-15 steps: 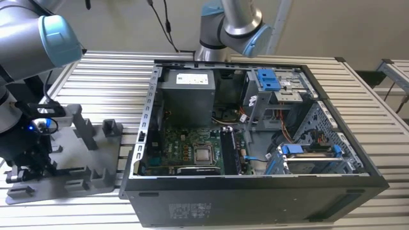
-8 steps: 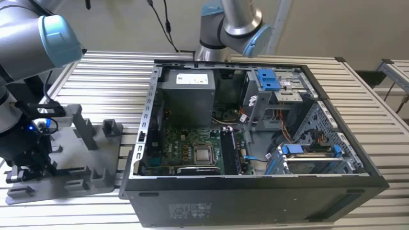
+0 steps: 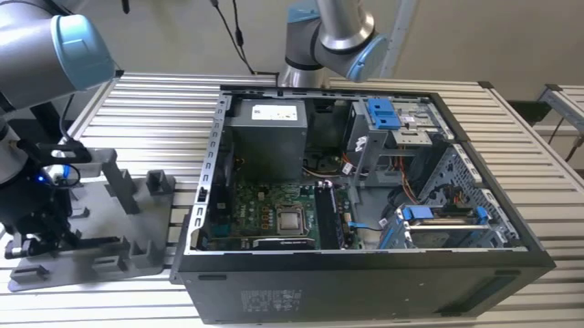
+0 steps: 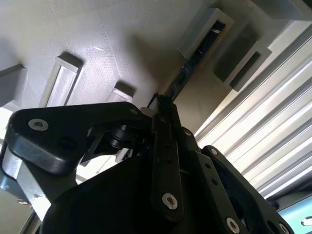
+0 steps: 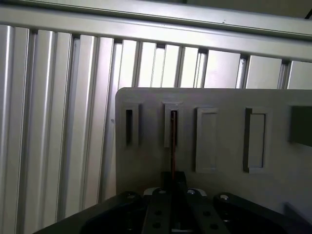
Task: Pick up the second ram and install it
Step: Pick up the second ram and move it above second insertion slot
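The second ram (image 5: 173, 144) shows edge-on as a thin dark stick standing in a narrow slot of the grey plastic tray (image 5: 224, 97). In the second wrist view the ram (image 4: 192, 61) runs from that slot down into my gripper (image 4: 163, 109). The black fingers are shut on its near end, as the first wrist view also shows at my gripper (image 5: 173, 179). In the exterior view my gripper (image 3: 38, 236) hangs low over the tray (image 3: 137, 229) at the exterior view's left.
An open computer case (image 3: 365, 280) lies to the exterior view's right of the tray, with the green motherboard (image 3: 273, 205) and its memory slots (image 3: 330, 215) exposed. A grey power supply (image 3: 267, 137) fills the case's back. A second arm (image 3: 329, 34) stands behind it. The table (image 3: 155, 116) is slatted aluminium.
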`<state>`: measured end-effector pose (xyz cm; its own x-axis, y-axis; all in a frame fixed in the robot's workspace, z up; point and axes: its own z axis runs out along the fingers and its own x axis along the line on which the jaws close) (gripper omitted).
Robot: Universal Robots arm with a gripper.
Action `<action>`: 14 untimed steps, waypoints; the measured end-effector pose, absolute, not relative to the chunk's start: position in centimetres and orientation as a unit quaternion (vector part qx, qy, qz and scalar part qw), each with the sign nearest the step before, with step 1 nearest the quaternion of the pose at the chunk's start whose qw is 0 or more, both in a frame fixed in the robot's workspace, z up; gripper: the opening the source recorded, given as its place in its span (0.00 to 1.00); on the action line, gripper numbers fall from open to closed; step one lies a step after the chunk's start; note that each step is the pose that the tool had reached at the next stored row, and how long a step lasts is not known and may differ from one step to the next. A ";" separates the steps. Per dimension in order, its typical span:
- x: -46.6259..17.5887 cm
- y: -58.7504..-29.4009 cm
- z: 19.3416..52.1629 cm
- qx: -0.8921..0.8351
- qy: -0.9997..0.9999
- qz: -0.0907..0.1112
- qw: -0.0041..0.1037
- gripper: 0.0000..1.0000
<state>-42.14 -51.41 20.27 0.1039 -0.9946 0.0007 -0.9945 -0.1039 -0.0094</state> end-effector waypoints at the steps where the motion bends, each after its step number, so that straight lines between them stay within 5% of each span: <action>1: -42.1 -51.4 20.4 -0.743 0.669 -0.003 0.003 0.14; 14: -42.1 -51.4 21.9 -0.743 0.669 -0.003 0.003 0.14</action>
<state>-42.14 -51.41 21.94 0.1040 -0.9946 0.0008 -0.9945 -0.1040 -0.0095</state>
